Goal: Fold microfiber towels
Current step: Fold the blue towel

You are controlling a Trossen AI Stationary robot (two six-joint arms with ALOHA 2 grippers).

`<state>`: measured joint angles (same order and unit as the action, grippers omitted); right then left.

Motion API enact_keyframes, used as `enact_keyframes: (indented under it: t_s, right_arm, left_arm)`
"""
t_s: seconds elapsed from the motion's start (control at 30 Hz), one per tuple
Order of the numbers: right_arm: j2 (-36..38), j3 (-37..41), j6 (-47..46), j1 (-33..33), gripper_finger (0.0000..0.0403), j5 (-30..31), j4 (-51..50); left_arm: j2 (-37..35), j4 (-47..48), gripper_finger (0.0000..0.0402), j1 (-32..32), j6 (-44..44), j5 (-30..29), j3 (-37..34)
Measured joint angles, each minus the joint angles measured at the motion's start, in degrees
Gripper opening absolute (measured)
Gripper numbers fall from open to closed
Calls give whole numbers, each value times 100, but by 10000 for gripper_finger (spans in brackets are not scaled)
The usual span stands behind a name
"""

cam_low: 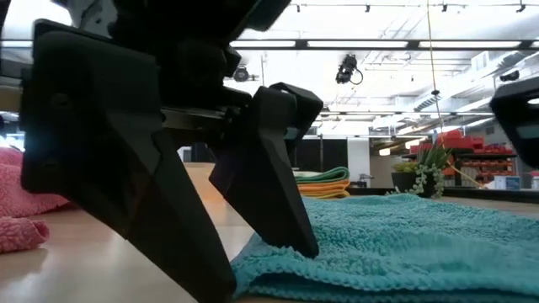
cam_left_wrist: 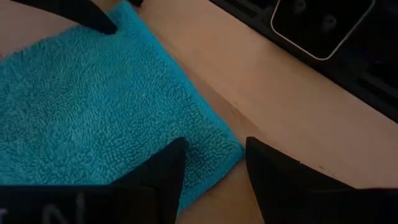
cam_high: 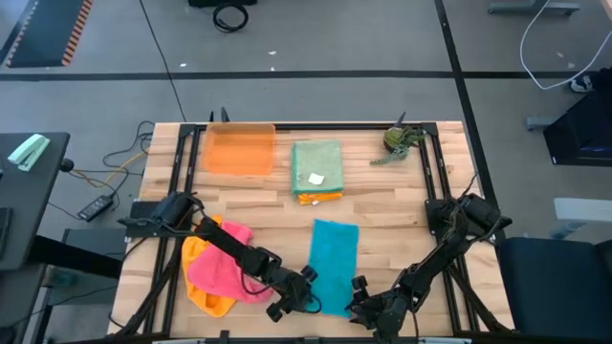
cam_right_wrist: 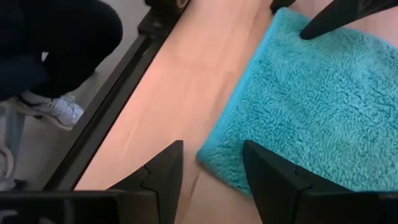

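A teal-blue towel [cam_high: 334,260] lies flat as a long rectangle on the wooden table, its short edge toward the near side. My left gripper [cam_left_wrist: 214,149] is open astride its near left corner [cam_left_wrist: 231,147], slanting down. My right gripper [cam_right_wrist: 208,154] is open astride the near right corner [cam_right_wrist: 210,157]. In the low view the left gripper [cam_low: 253,252] fills the foreground at the towel's edge [cam_low: 278,269]. My left gripper comes slanting down from the left side. One fingertip [cam_low: 305,249] rests on top of the towel's pile just inside the near left corner, while the other finger [cam_left_wrist: 261,155] stands over bare wood beside it. The towel lies flat. My right gripper stands with one finger [cam_right_wrist: 261,158] over the towel's near right corner and the other over bare wood; whether it touches the cloth I cannot tell.
A loose heap of pink, yellow and orange towels [cam_high: 215,269] lies at the near left. A folded stack, green on top [cam_high: 316,169], sits at the far middle beside an orange tray [cam_high: 239,150]. A small plant [cam_high: 400,141] stands at the far right. A person's shoe [cam_right_wrist: 53,112] shows beyond the table's edge.
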<state>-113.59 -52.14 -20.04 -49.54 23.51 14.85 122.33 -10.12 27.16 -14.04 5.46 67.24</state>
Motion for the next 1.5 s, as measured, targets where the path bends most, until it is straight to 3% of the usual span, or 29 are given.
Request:
enact_keyframes:
  t_s: [0.13,0.27,0.57,0.73,1.0,1.2,1.3,1.4,1.5]
  right_arm:
    - [-5,-4,-321,99,174,-27,-32]
    - [6,-16,-539,116,163,-47,-202]
    - [17,-16,-911,123,57,56,-349]
    - [296,25,-1210,120,10,-8,-595]
    - [1109,17,-2177,30,7,22,-860]
    - [1761,7,-2327,-19,5,91,-925]
    - [2133,-2,-2496,8,5,425,-1322]
    - [2376,0,-2856,178,5,817,-2280]
    - [2426,2,-3328,506,5,970,-3222]
  left_arm:
    - [30,16,170,-30,168,59,0]
    - [43,-4,134,-88,287,36,0]
    - [47,10,12,-166,443,-121,-9]
    - [-125,19,12,-155,445,35,-28]
    - [-982,117,9,-102,978,505,-39]
    - [-1330,72,11,30,1676,530,-20]
    - [-1507,96,16,34,2002,119,-17]
    - [-1617,256,8,-107,2220,-658,-17]
    - [-1589,699,9,-410,2359,-1027,-11]
